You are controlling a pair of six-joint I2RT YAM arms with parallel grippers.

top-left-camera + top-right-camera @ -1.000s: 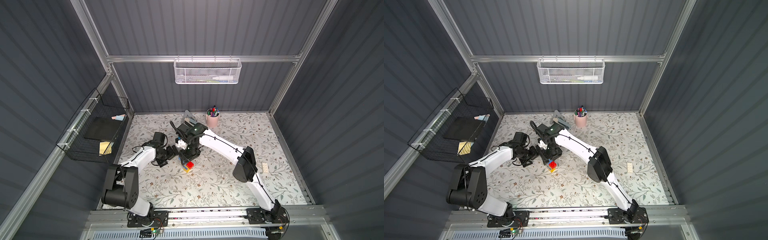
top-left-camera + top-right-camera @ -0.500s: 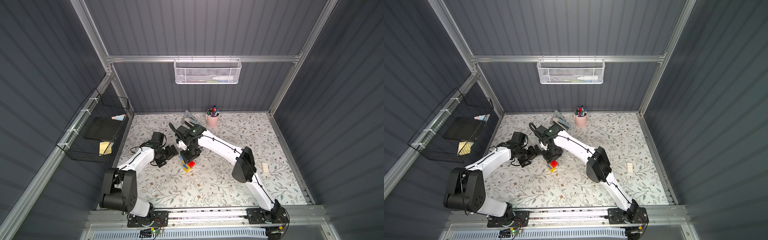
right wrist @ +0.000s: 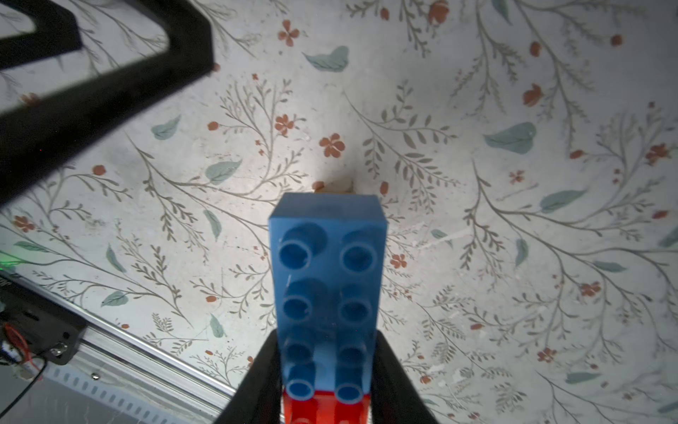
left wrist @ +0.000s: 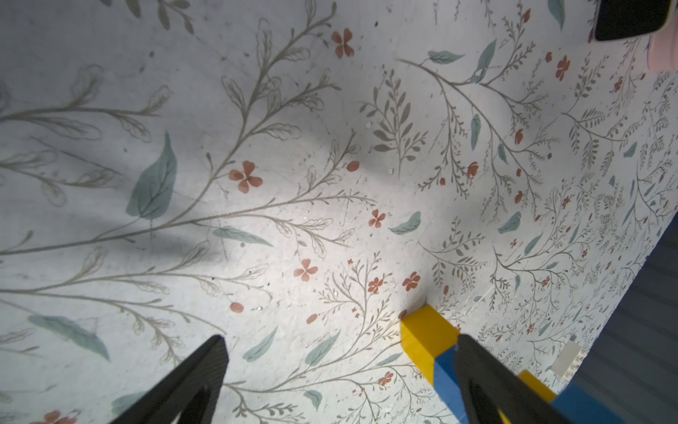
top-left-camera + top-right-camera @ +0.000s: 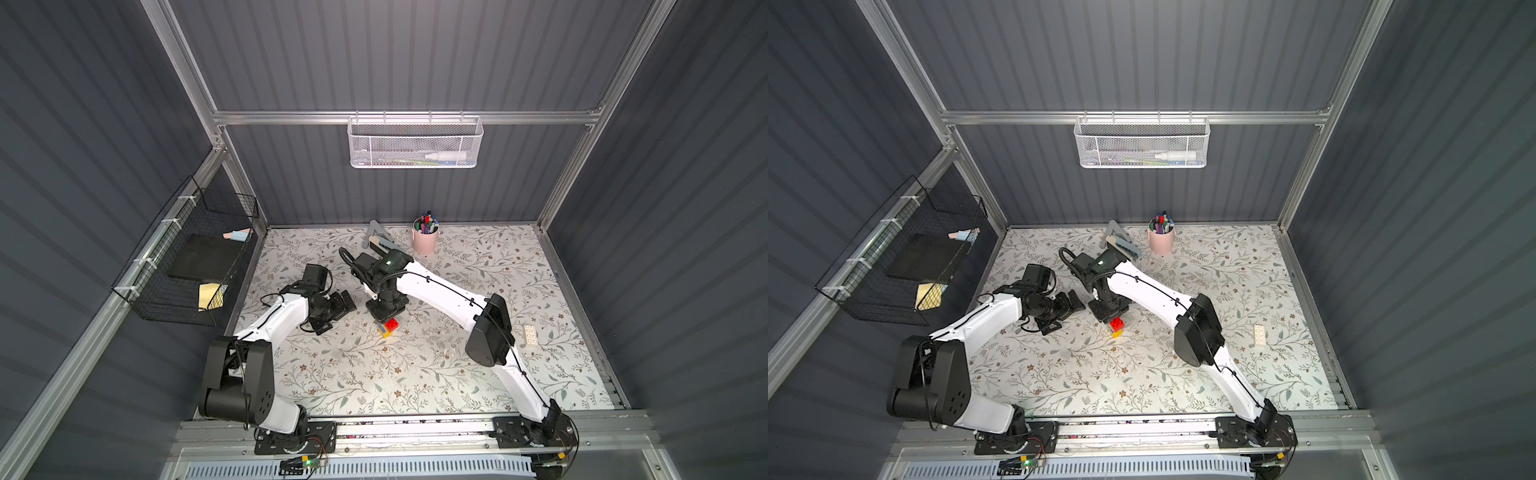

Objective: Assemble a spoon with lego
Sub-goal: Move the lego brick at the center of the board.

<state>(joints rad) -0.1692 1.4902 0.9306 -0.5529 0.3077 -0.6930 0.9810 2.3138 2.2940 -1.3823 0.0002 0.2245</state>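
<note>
One spoon [image 3: 326,257] sits clamped in right tool [image 3: 326,345], perhaps touching table [image 3: 513,220].

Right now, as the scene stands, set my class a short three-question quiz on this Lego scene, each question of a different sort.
1. True or false: the left gripper is shut on a brick.
2. Which colour is the loose brick lying alone on the floral mat? A red, B white, C green.
3. Fill in: the right gripper is shut on the ____.
Key: 1 false, its jaws stand open; 2 B; 3 spoon.
</note>
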